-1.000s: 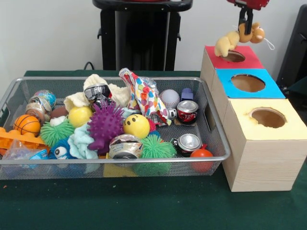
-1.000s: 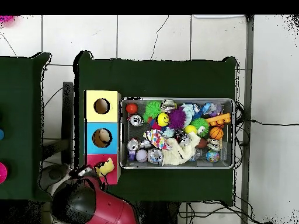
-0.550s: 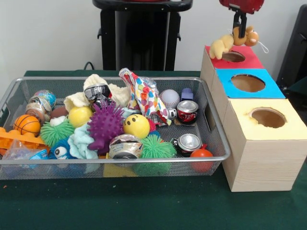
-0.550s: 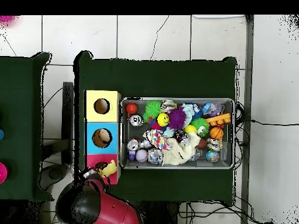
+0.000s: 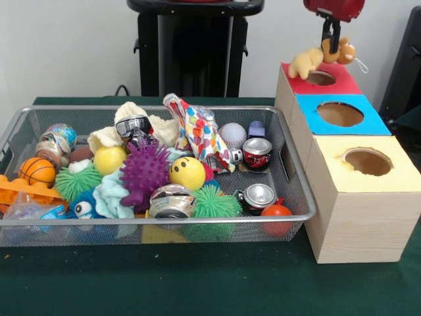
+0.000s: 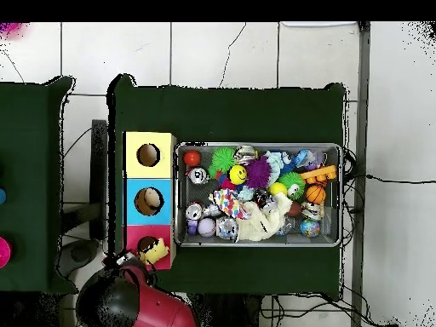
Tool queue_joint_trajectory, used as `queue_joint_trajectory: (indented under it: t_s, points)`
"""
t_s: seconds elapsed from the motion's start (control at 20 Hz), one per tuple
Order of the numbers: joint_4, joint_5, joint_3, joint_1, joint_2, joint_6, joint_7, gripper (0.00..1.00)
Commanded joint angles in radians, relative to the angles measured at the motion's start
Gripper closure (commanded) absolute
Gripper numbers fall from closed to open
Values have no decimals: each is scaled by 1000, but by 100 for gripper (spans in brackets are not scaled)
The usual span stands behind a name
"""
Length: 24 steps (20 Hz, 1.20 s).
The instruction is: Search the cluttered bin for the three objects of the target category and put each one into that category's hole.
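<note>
So the gripper [image 5: 331,39] is hanging over the red-topped box [image 5: 342,84] with its jaws clamped on a little yellow-and-tan plush toy [image 5: 322,56]. Compared to a second ago the toy is sitting a bit lower and has swung round; half a second back it looked nearly the same, just a hair further left. It's dangling above the round hole [image 5: 320,78] in the red top, not inside it yet. From overhead the plush [image 6: 154,249] is lying partly over that hole, right by the arm's big red and black body [image 6: 128,300].

The three boxes are pale wood-grain blocks in a row, with red, blue [image 5: 339,113] and yellow [image 5: 366,162] tops, each cut with a circular hole. In the overhead something tan is showing inside the blue one [image 6: 148,201], can't tell what.

The wire mesh bin [image 5: 164,220] on the green bench [image 5: 197,283] is looking untouched: spiky purple ball [image 5: 143,172], smooth yellow smiley ball [image 5: 187,172], fuzzy green puffs [image 5: 210,204], shiny dented cans [image 5: 257,153], a baseball [image 5: 232,135], a mini basketball [image 5: 37,171], a polka-dot cloth thing [image 5: 197,135]. Plenty is buried underneath, and the orange toy at the left edge is getting cut off.
</note>
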Motion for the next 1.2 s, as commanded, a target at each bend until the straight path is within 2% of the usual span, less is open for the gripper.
queue_joint_trajectory:
  t_s: [0.05, 0.45, 0.75, 1.2]
  points:
    - [-54, 29, 32, 44, 61, -24, 240, 100]
    - [-142, 55, -26, 149, 123, 18, 302, 100]
    - [-149, 72, -15, 126, 143, -7, 276, 100]
    - [-97, 71, 25, 74, 119, -52, 237, 100]
